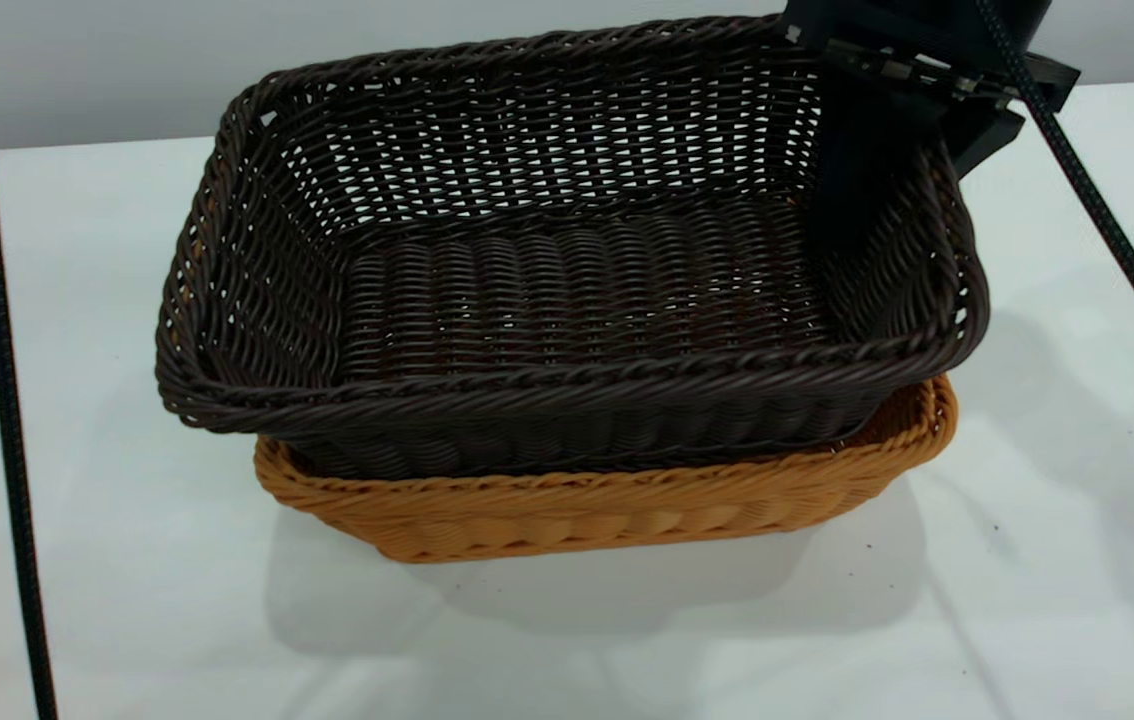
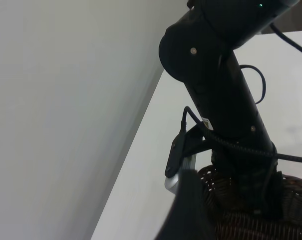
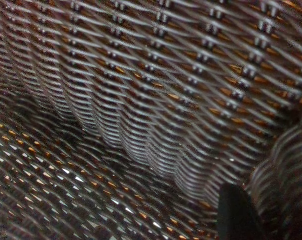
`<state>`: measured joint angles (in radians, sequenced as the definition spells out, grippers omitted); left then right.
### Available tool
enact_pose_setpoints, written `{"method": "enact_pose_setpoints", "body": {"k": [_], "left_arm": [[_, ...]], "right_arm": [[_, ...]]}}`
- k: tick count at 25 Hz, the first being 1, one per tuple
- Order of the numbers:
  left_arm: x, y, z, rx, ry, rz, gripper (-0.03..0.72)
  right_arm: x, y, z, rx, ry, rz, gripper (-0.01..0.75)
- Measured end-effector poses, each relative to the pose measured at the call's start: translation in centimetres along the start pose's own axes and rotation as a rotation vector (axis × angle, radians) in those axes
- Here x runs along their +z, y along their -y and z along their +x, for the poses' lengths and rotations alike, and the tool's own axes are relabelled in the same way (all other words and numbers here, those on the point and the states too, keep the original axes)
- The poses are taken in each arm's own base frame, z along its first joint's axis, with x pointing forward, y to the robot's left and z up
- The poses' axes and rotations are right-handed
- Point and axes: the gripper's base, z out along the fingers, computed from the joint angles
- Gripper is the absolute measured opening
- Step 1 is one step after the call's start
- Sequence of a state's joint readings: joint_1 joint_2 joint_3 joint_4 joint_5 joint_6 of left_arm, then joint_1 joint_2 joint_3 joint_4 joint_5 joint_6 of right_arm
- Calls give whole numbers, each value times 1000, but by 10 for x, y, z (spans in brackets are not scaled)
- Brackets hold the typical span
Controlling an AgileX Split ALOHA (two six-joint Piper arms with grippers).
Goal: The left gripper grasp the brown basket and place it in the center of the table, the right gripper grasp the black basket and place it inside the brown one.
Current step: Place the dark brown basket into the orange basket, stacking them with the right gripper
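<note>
Currently seated only partly: black basket [image 1: 567,290] in brown basket [image 1: 607,510], rim riding high and overhanging on the left arm's side. Brown basket near mid-desk [image 1: 127,600].

Right pincer [image 1: 887,150] at the black basket's far right corner, one finger inside the wall, apparently clamped on that wall; outer finger hidden. Left pincer [image 2: 188,215] clear of the work, mostly open.

Hazards:
- Release while skewed: likely to leave the black basket cocked on the brown rim.
- Withdrawal with a finger snagged in the weave: could lift or drag both baskets.
- Downward push off-centre: could slide the brown basket.

Contents: brown holds black; black holds nothing but the finger.
</note>
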<state>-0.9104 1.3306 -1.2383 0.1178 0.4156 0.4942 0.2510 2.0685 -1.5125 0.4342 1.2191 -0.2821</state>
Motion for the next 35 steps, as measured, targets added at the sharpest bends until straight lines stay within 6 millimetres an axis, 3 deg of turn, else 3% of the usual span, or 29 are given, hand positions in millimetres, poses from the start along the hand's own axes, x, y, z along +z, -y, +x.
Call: {"method": "enact_pose_setpoints", "body": {"k": [9,23,25,31,35], "left_arm": [[0,0,0,0,0,0,531],[0,0,0,0,0,0,531],[0,0,0,0,0,0,531],[0,0,0,0,0,0,527],[0,0,0,0,0,0,524]], "right_arm": [[21,9,-3,27,-49,-14,235],[22,13,-2,19,-72,29,241],[22,13,-2,13,-70,25,275],[21,11,-2,-5,-63,9,482],[17,10,-2,-22,-52,14,541]]}}
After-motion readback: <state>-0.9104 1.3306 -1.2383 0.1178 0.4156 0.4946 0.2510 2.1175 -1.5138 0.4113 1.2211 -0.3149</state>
